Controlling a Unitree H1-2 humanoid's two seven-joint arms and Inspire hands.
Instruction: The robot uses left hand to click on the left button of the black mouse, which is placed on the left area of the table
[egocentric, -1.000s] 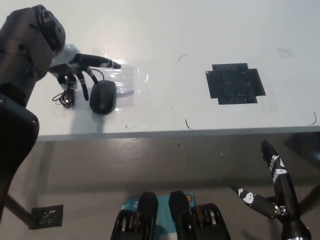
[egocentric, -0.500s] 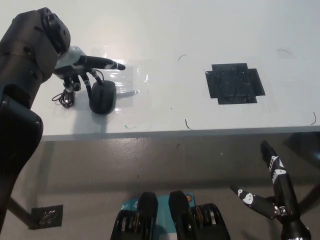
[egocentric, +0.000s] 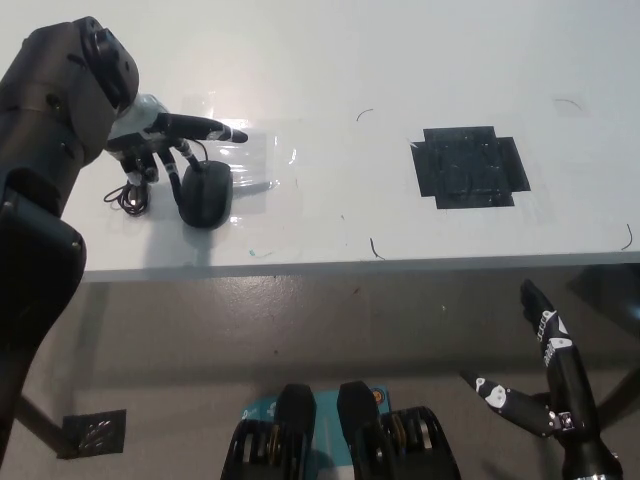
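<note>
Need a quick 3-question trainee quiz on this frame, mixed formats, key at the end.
1. True or false: the black computer mouse sits on the patch of black tape.
2. Which hand is at the mouse? A) the left hand B) the right hand C) both
3. Fill in: the right hand hangs below the edge of the white table, at the picture's lower ____.

Key: 1 false, the mouse lies at the table's left, far from the tape, with its coiled black cable beside it. 2 A, with fingers at the mouse's left side and cable end. 3 right.
</note>
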